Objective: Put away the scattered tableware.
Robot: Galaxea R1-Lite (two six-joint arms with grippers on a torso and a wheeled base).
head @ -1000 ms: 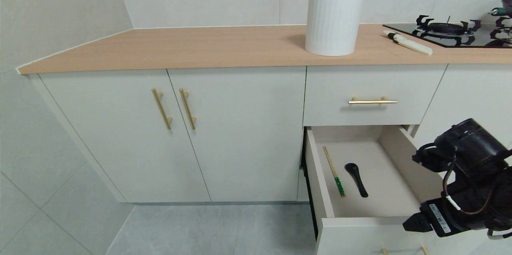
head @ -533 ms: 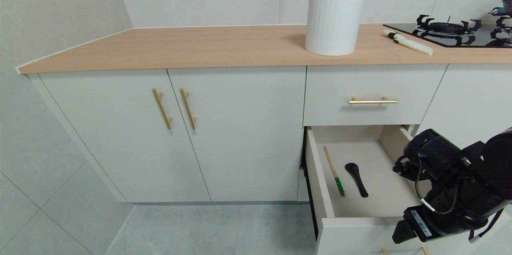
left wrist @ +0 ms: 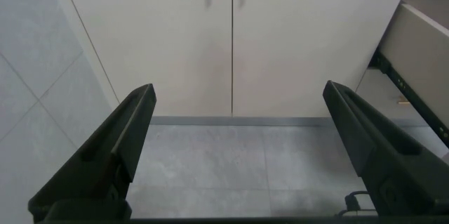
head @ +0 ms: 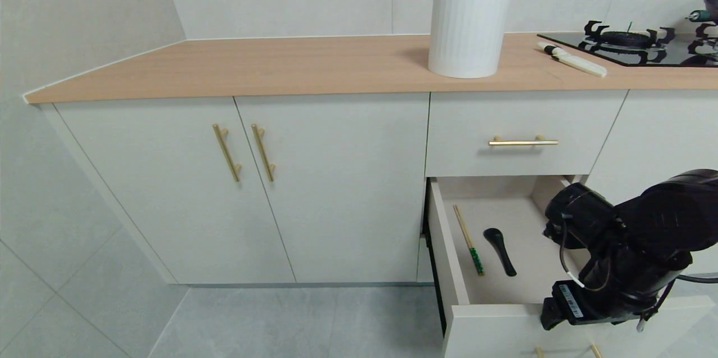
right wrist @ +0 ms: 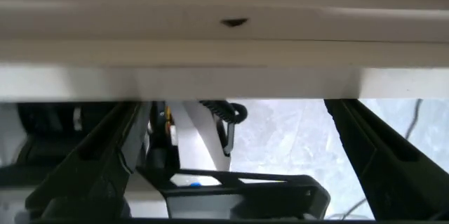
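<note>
1. While the lower drawer (head: pixel 449 246) is standing pulled out, green-tipped chopsticks (head: pixel 468 240) and a black spoon (head: pixel 499 251) are lying side by side on its floor, not touching.
2. The right arm (head: pixel 628 246) is hanging over the drawer's front right corner, and a white label (head: pixel 566 296) on it is carrying print too small to read.
3. The right claw (right wrist: pixel 235 122) is holding its fingers spread wide beneath a white panel, pinching nothing.
4. The left claw (left wrist: pixel 238 94) is gaping wide too, empty, facing closed cupboard doors (left wrist: pixel 231 41).
5. A white ribbed jar (head: pixel 470 15), a pale knife (head: pixel 572 59) and a black stove (head: pixel 628 44) are sitting on the counter (head: pixel 252 66).
</note>
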